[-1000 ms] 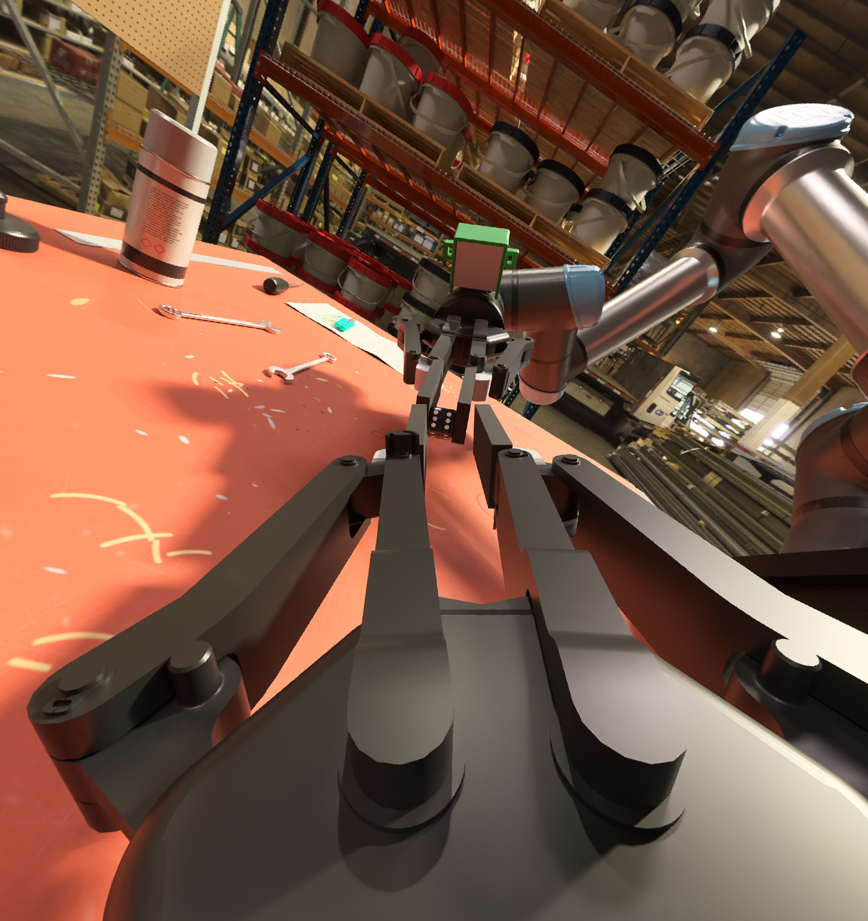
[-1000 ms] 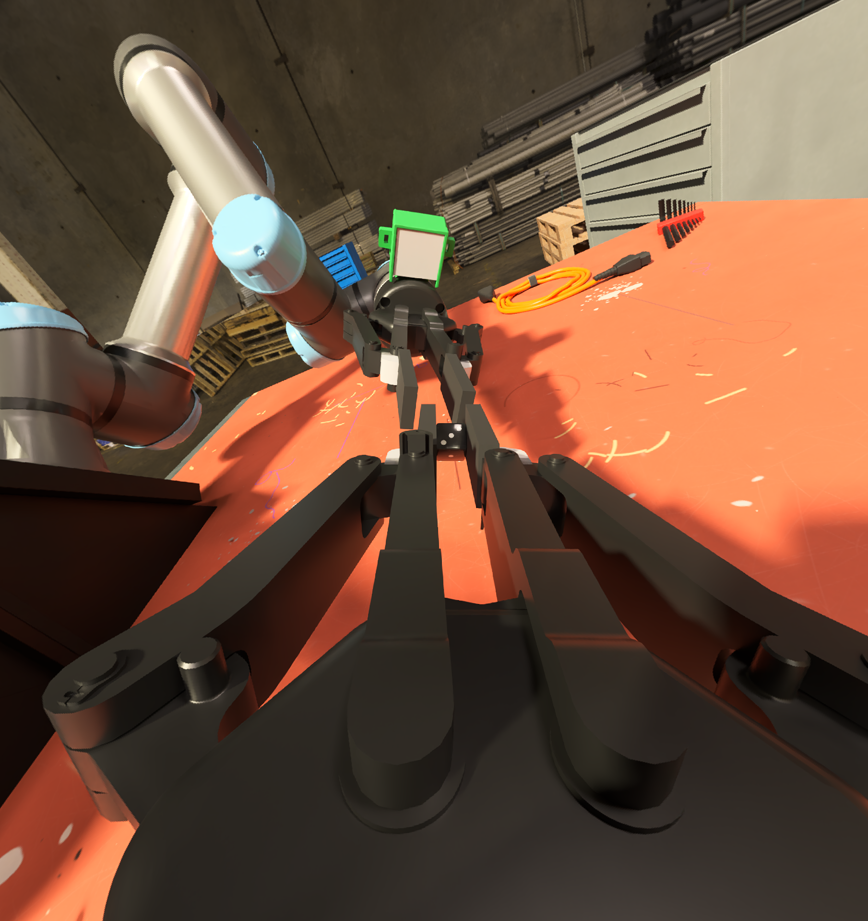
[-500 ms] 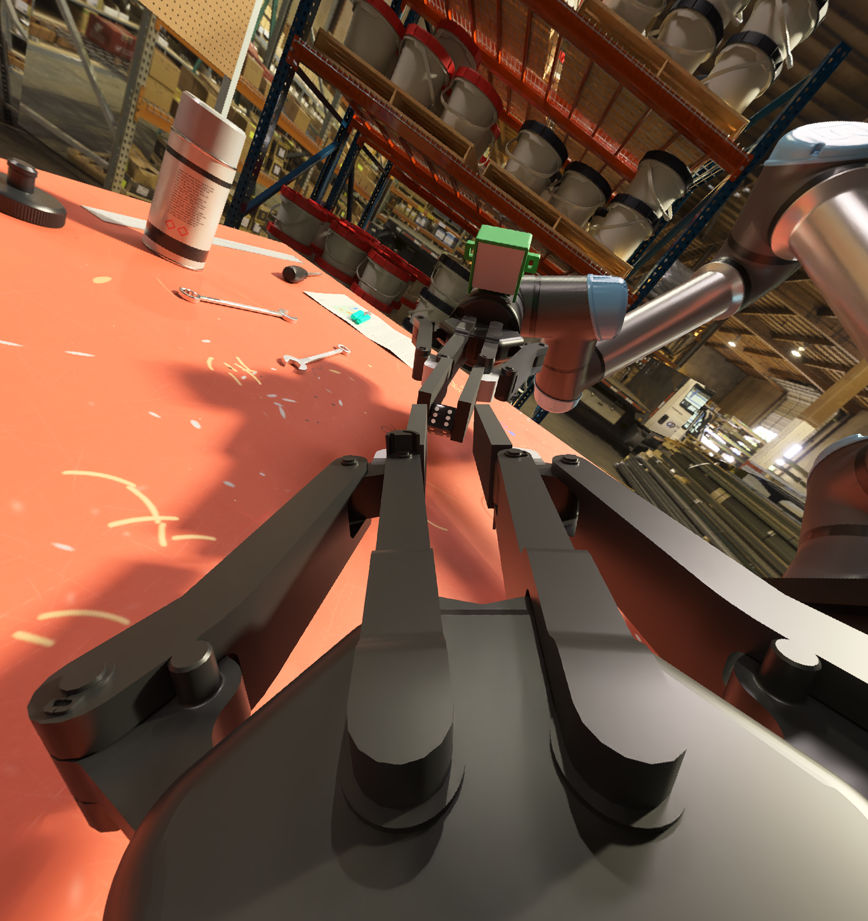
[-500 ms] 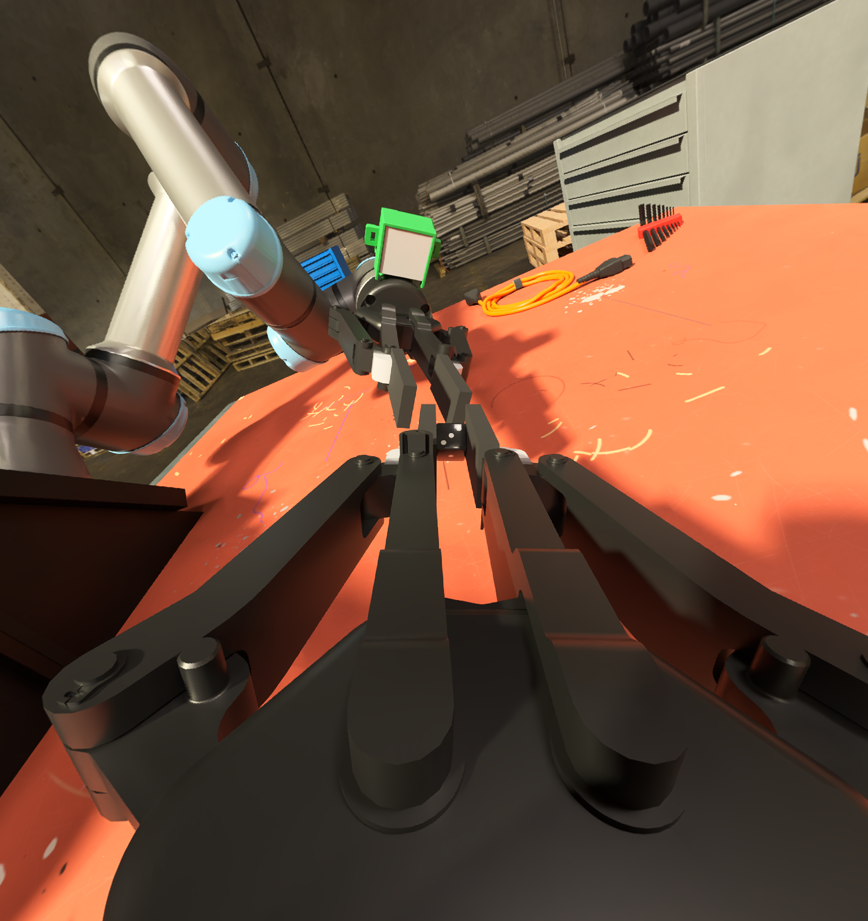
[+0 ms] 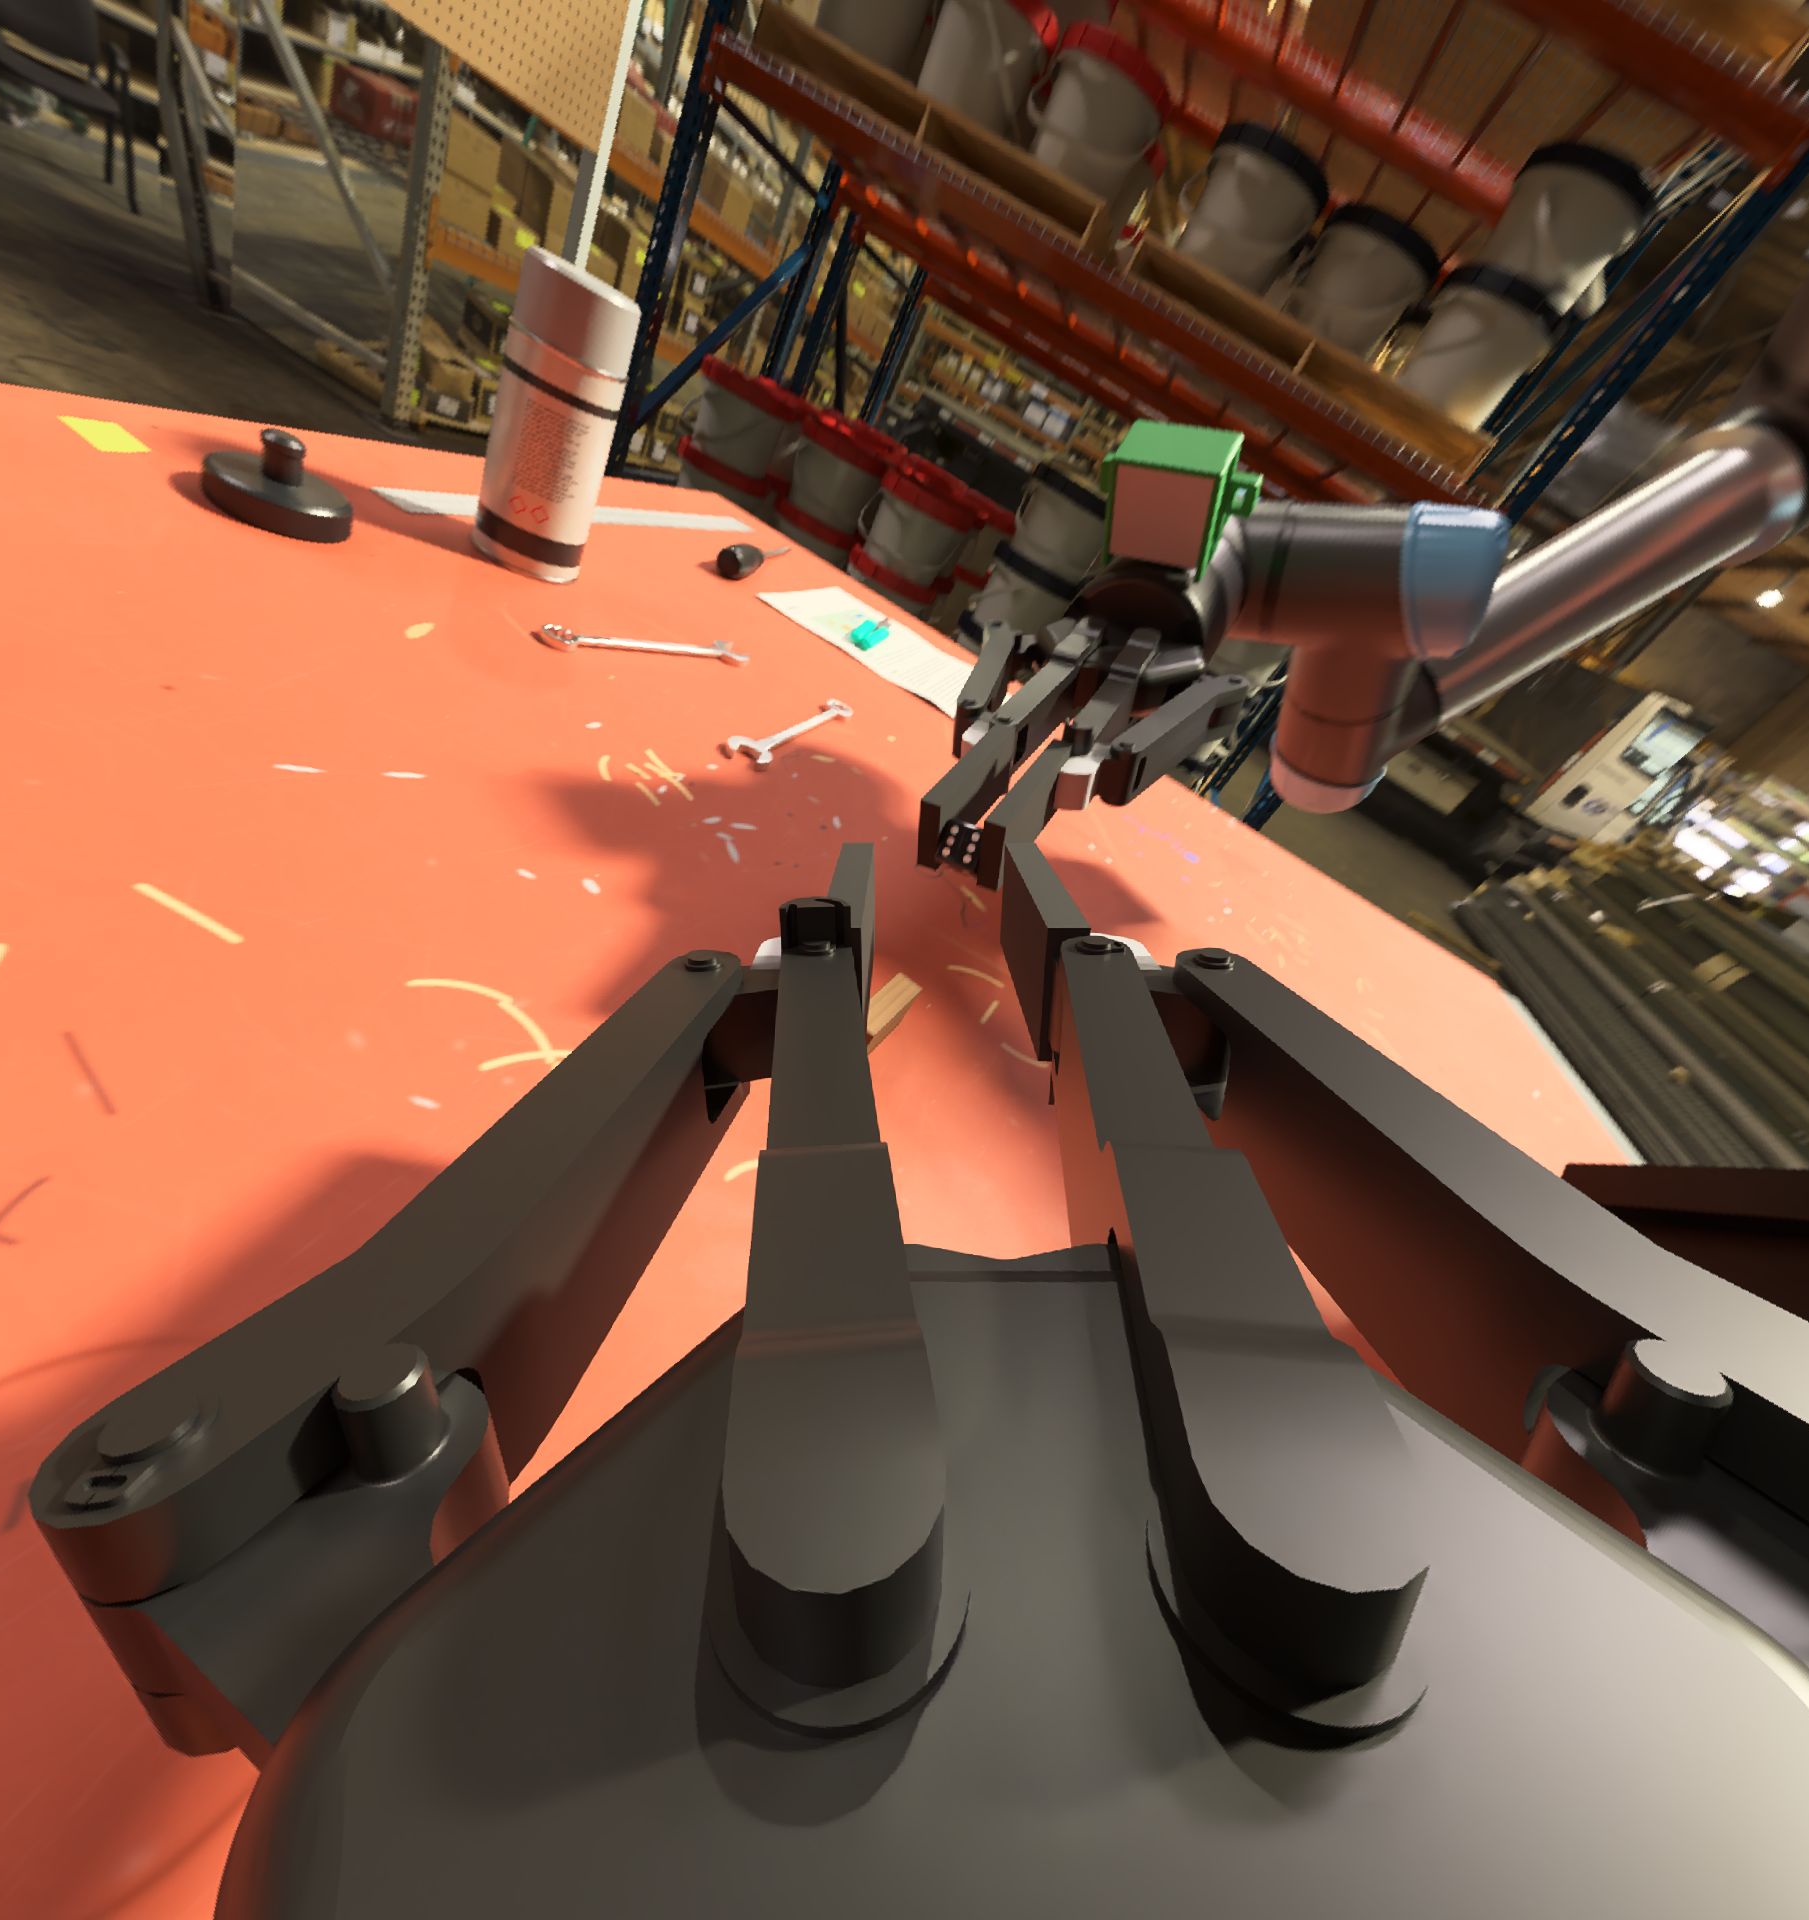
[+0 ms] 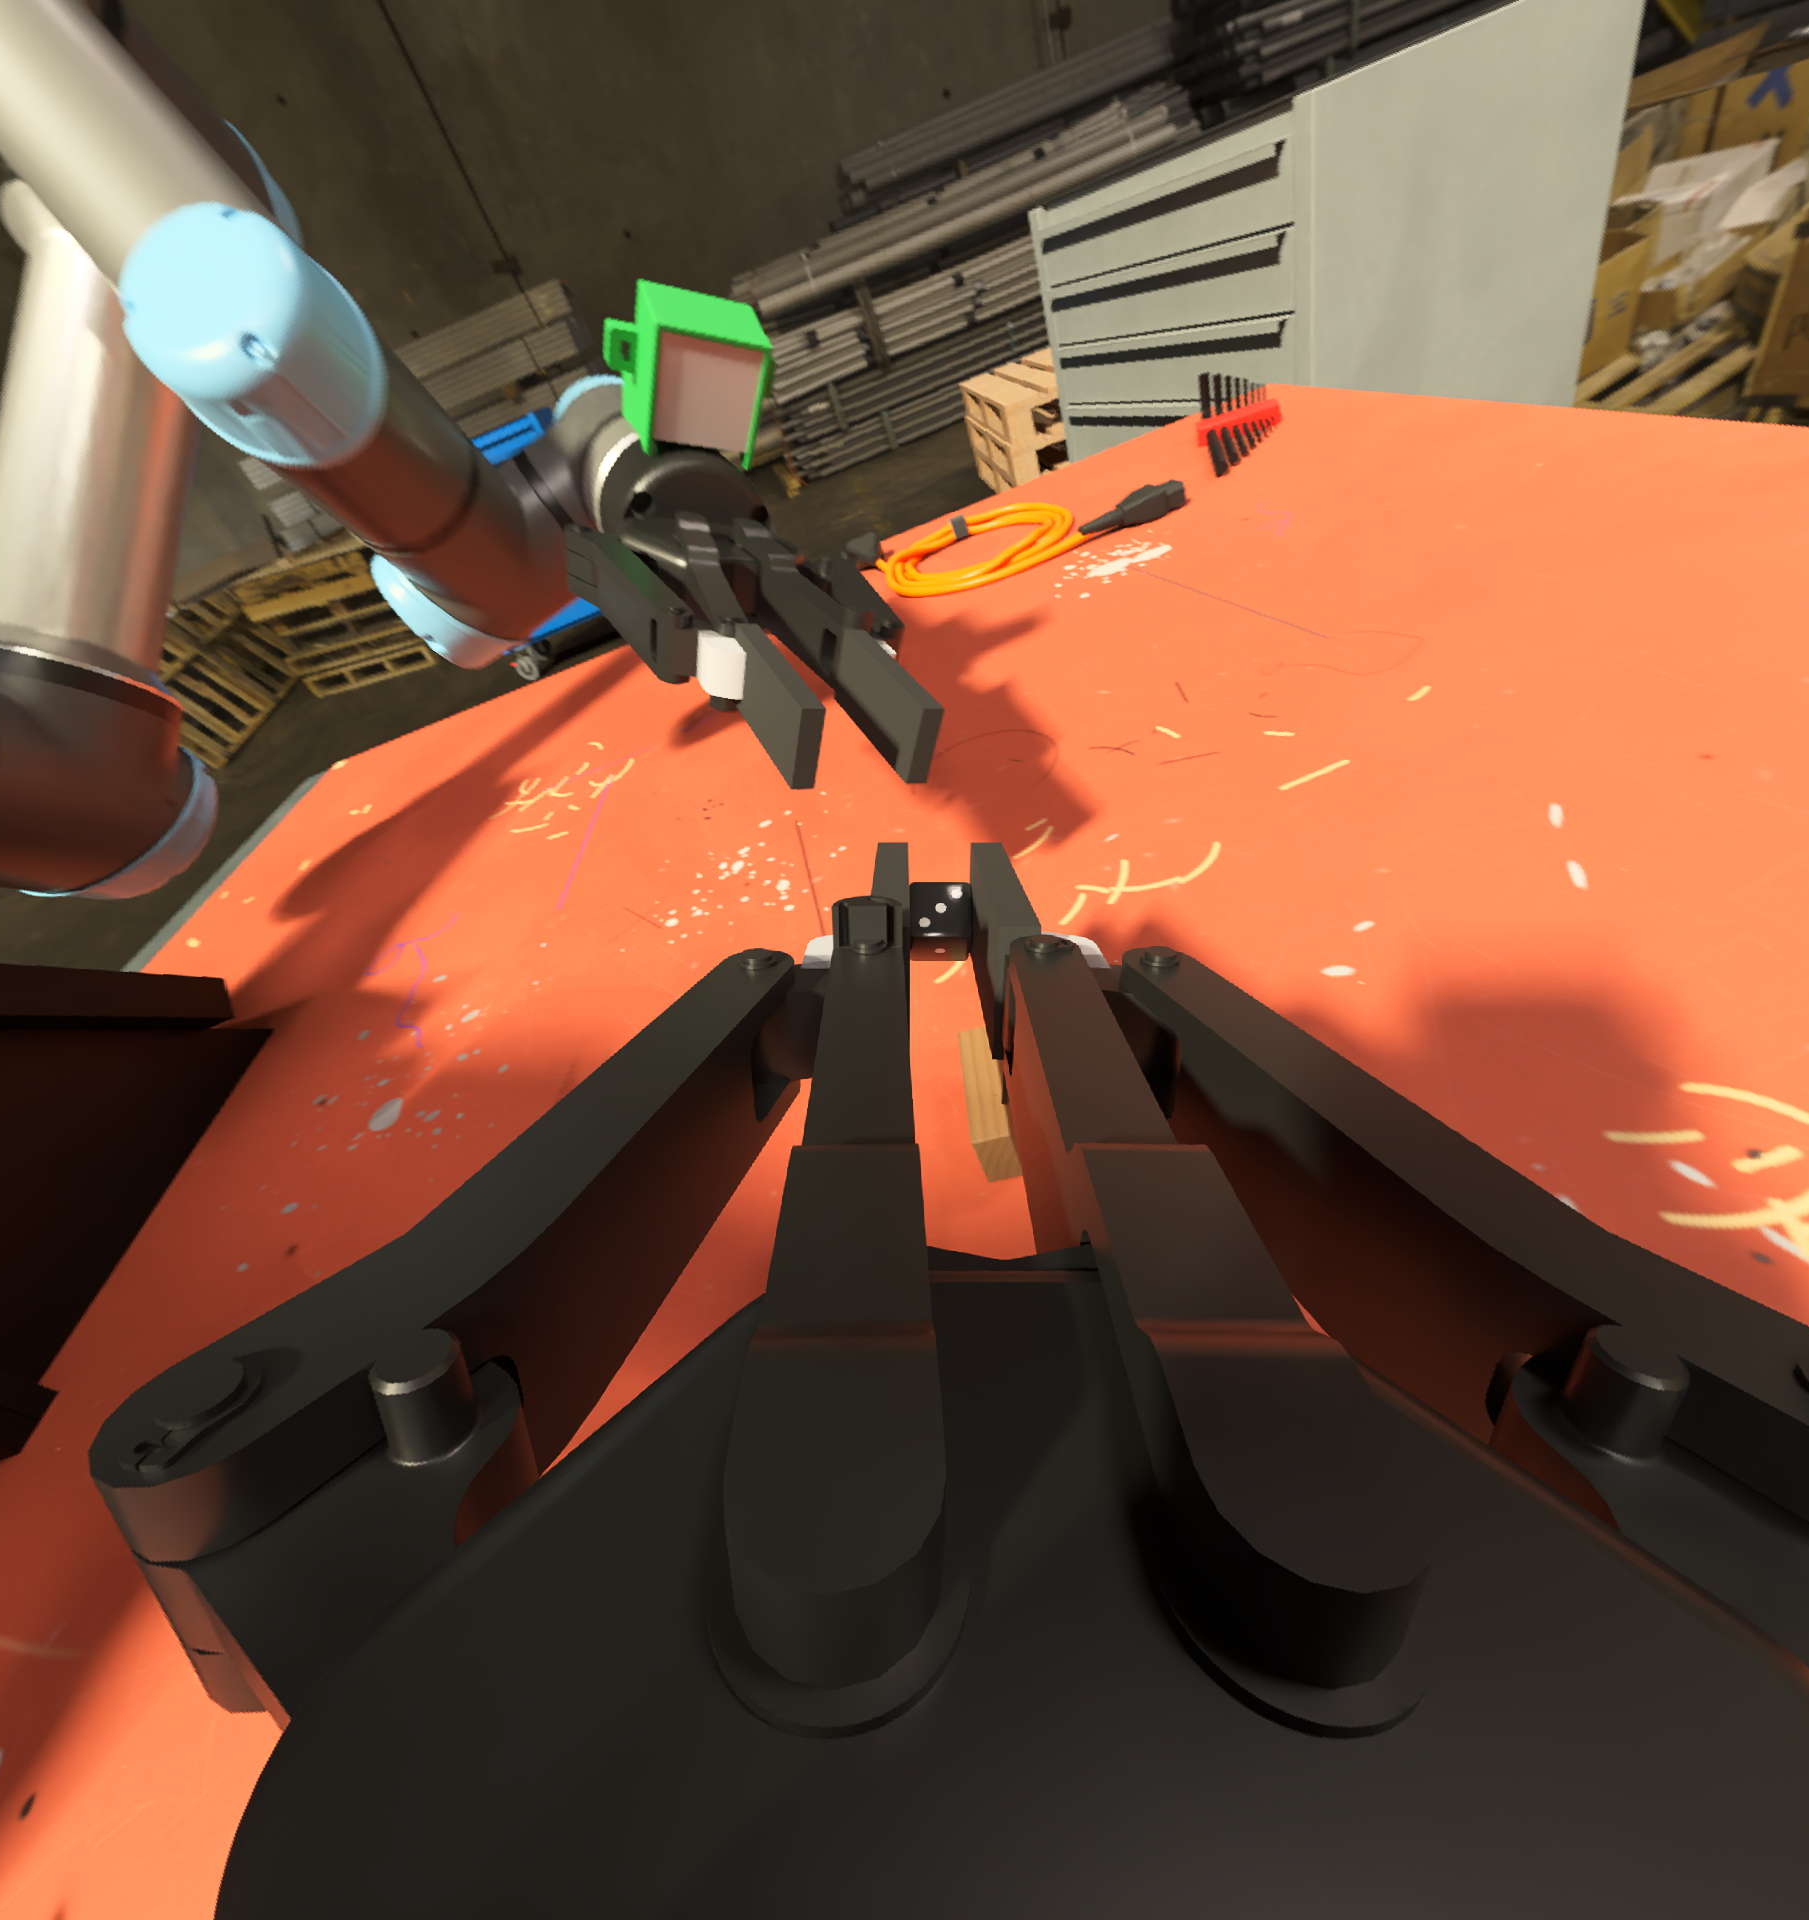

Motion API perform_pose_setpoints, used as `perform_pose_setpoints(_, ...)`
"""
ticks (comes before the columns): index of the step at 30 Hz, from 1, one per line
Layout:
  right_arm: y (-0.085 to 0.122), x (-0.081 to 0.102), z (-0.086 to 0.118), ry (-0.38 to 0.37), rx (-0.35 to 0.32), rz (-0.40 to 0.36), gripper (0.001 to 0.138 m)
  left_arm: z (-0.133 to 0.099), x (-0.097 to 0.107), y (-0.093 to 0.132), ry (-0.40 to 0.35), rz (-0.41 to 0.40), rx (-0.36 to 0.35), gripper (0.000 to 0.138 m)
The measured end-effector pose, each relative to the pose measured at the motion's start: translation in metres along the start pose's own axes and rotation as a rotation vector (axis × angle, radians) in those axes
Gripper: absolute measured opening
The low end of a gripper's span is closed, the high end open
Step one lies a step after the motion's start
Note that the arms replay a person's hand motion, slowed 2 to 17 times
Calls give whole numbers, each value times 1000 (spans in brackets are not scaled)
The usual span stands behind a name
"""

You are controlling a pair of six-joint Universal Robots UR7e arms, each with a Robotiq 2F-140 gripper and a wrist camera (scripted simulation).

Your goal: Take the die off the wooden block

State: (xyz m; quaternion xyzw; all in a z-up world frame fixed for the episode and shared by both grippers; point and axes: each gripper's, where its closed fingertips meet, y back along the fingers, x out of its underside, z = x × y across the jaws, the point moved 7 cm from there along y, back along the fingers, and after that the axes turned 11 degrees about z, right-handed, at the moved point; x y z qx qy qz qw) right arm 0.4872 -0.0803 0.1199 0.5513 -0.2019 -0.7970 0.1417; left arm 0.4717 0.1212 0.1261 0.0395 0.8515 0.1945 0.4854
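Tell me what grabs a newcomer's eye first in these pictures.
First, the black die pinched between the right gripper fingertips, held above the orange table. Next, the wooden block lying on the table below, between that gripper's fingers in its view. Opposite, the left gripper hangs open and empty, a bright green box on its wrist.

Matt surfaces, some bright metal

The table (image 5: 256, 831) is matt orange, scratched and paint-flecked. The wooden block (image 6: 986, 1117) shows pale raw grain. The die (image 6: 939, 908) looks glossy black plastic. Two wrenches (image 5: 640, 644) are shiny metal; the gripper fingers (image 5: 827, 1091) matt dark.
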Motion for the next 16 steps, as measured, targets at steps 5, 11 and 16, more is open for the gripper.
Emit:
perform_pose_setpoints(5,7,5,-9,-9,78,35,16,5,6,12,-33,95,-84,33)
perform_pose_setpoints(11,11,10,-15,-26,116,71,16,-1,21,12,-68,227,-128,32)
perform_pose_setpoints(16,11,14,-16,-30,105,109,16,-14,41,1,-140,369,-113,32)
